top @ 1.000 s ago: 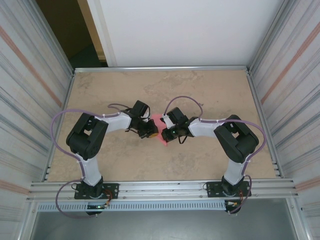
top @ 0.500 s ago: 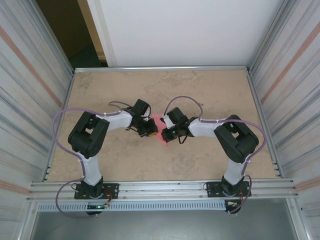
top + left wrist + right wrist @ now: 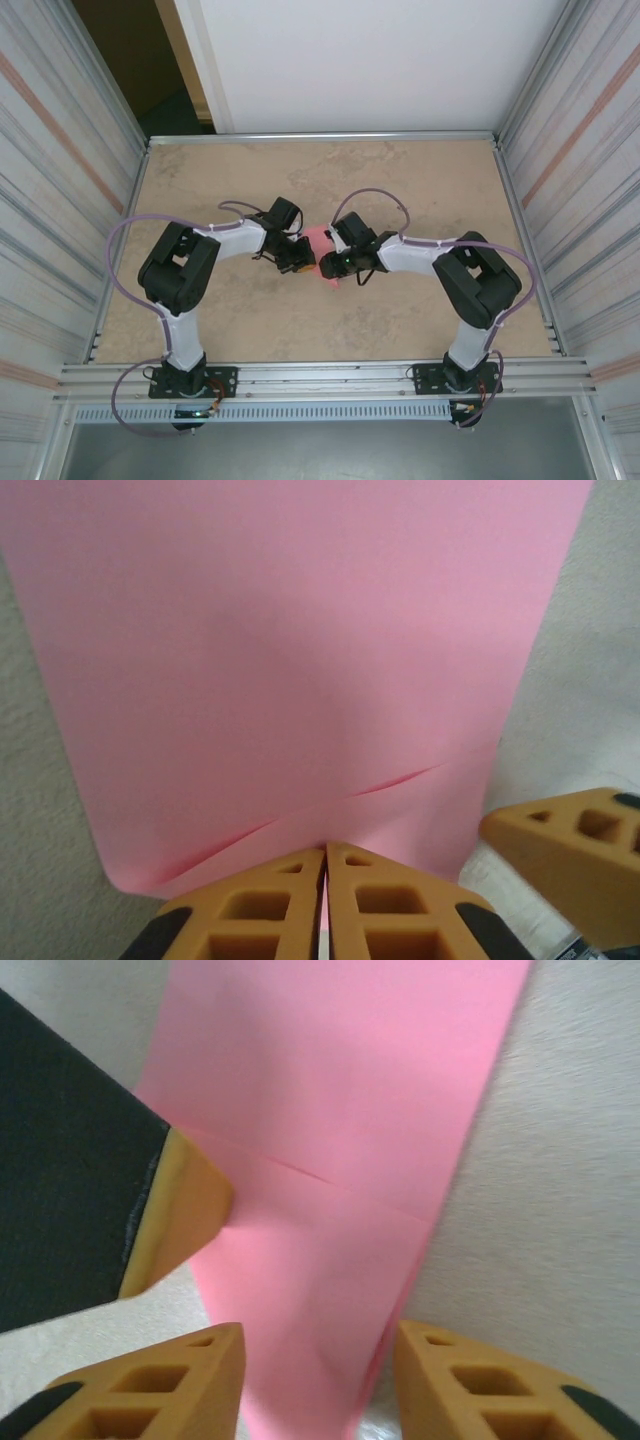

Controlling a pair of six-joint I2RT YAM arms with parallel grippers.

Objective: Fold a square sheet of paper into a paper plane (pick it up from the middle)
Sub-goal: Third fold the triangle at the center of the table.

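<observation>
1. Paper [image 3: 300, 660], pink with a fold line, lies in the middle of the table [image 3: 400, 170], far from every edge.
2. The left gripper [image 3: 325, 852] is nearly closed, tips at the paper's edge; I cannot tell if it pinches.
3. The right gripper [image 3: 318, 1350] is partly open around the paper's narrow end, holding nothing.
4. From above, both grippers hide most of the paper.
5. Metal walls [image 3: 60, 200] stand along the table's sides.

Most of the pink sheet [image 3: 320, 238] under left tool [image 3: 305, 262] and right tool [image 3: 330, 268] overhead; far edge beyond wrist frames.
</observation>
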